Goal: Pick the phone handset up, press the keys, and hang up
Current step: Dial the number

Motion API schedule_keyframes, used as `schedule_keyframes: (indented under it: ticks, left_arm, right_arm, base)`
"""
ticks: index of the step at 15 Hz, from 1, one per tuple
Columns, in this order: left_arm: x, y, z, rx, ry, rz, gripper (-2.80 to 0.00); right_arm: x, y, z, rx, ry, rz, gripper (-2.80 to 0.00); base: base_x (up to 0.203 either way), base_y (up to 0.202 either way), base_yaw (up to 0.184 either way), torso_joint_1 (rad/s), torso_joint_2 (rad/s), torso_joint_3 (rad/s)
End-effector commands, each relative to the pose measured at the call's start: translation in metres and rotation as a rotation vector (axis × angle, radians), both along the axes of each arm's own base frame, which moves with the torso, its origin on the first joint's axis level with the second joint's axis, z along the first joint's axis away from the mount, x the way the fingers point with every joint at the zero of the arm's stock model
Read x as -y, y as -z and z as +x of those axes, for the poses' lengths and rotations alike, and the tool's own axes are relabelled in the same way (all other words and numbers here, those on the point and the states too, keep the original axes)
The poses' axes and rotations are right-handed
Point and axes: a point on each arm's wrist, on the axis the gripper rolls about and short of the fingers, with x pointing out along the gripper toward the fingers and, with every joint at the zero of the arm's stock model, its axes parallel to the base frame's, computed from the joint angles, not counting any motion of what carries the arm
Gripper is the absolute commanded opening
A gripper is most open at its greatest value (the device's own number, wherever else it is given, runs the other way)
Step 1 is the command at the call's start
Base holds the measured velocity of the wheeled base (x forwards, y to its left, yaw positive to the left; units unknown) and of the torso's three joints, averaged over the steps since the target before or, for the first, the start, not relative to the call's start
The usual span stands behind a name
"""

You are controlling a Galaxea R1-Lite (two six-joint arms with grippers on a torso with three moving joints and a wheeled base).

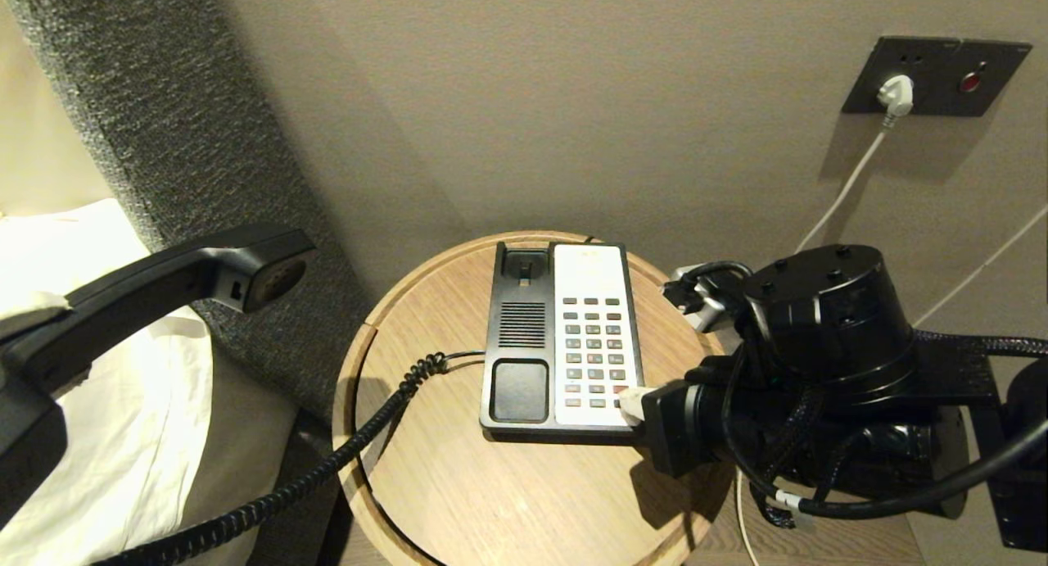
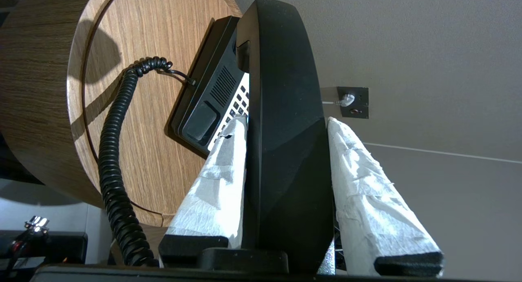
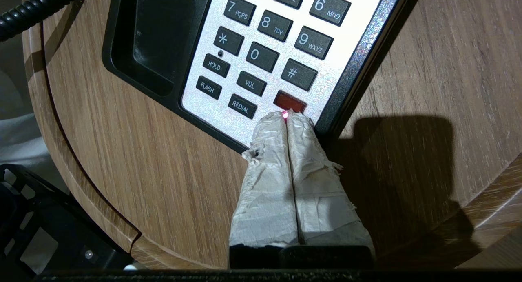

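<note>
Nearest to me, the left gripper (image 2: 285, 123) is holding the phone handset (image 1: 155, 292) up in the air off to the left, over the white bedding (image 1: 123, 435) and well apart from the phone base (image 1: 561, 337); its jaws are clamped on the handset's middle, one paper-wrapped finger on each flank; the black coiled cord (image 1: 360, 443) is trailing from the handset down across the round wooden surface (image 1: 491, 492) to the base's left edge; so the lifting is done, I would say, and the empty cradle (image 1: 521, 328) is lying bare and waiting

A little farther in, the right gripper (image 3: 286, 115) is reaching in from the right with its jaws pressed together into a single point, and that tip is sitting at the near edge of the red key (image 3: 289, 102), touching it or nearly so; whether the key is being pushed down I cannot tell; the pressing looks to be under way, then, with the hanging up left to do

The keys (image 1: 593, 349) are showing as a neat grid of dark grey rectangles with white lettering on a white faceplate inside a black rim; the handset is long, black and matte, its round perforated end facing toward the phone base; beyond, on the wall, a white plug (image 1: 895, 93) is sitting in a dark socket plate (image 1: 933, 76)
</note>
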Motion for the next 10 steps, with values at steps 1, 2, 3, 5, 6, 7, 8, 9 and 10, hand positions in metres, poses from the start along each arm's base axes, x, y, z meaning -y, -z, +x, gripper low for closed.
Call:
schedule_keyframes:
  ticks: [1,2,3,5,6,7,8,9,10]
  left_arm:
    - [0.0000,0.0003,0.0001,-0.004,0.000,-0.006,-2.80]
    - [-0.0001,0.0002,-0.0002,-0.003,0.000,-0.006,-2.80]
    - [-0.0001,0.0002,-0.0002,-0.003,0.000,-0.006,-2.80]
    - [-0.0002,0.0006,-0.0004,-0.005,0.000,-0.007,-2.80]
    - [-0.0002,0.0007,-0.0005,-0.006,0.000,-0.007,-2.80]
    - [-0.0004,0.0005,-0.0008,-0.002,0.000,-0.007,-2.80]
    - [-0.0005,0.0006,-0.0013,-0.003,0.000,-0.008,-2.80]
    - [-0.0007,0.0005,-0.0016,-0.001,0.000,-0.009,-2.80]
    - [-0.0008,0.0005,-0.0018,-0.001,0.000,-0.009,-2.80]
  right_arm:
    - [0.0004,0.0026,-0.0005,-0.005,0.002,-0.008,-2.80]
    - [0.0010,0.0036,-0.0005,-0.008,0.003,-0.011,-2.80]
    - [0.0008,0.0040,-0.0003,-0.009,0.003,-0.012,-2.80]
    - [0.0008,0.0048,-0.0002,-0.010,0.004,-0.016,-2.80]
    - [0.0006,0.0053,-0.0001,-0.011,0.004,-0.017,-2.80]
    - [0.0008,0.0060,-0.0003,-0.012,0.003,-0.019,-2.80]
    - [0.0005,0.0079,0.0000,-0.015,0.003,-0.024,-2.80]
    - [0.0004,0.0087,0.0001,-0.017,0.003,-0.026,-2.80]
    - [0.0003,0.0087,0.0001,-0.017,0.003,-0.026,-2.80]
  base:
    - [0.000,0.000,0.000,0.000,0.00,0.000]
    - [0.000,0.000,0.000,0.000,0.00,0.000]
    - [0.000,0.000,0.000,0.000,0.00,0.000]
    - [0.000,0.000,0.000,0.000,0.00,0.000]
    - [0.000,0.000,0.000,0.000,0.00,0.000]
    - [0.000,0.000,0.000,0.000,0.00,0.000]
    - [0.000,0.000,0.000,0.000,0.00,0.000]
    - [0.000,0.000,0.000,0.000,0.00,0.000]
    - [0.000,0.000,0.000,0.000,0.00,0.000]
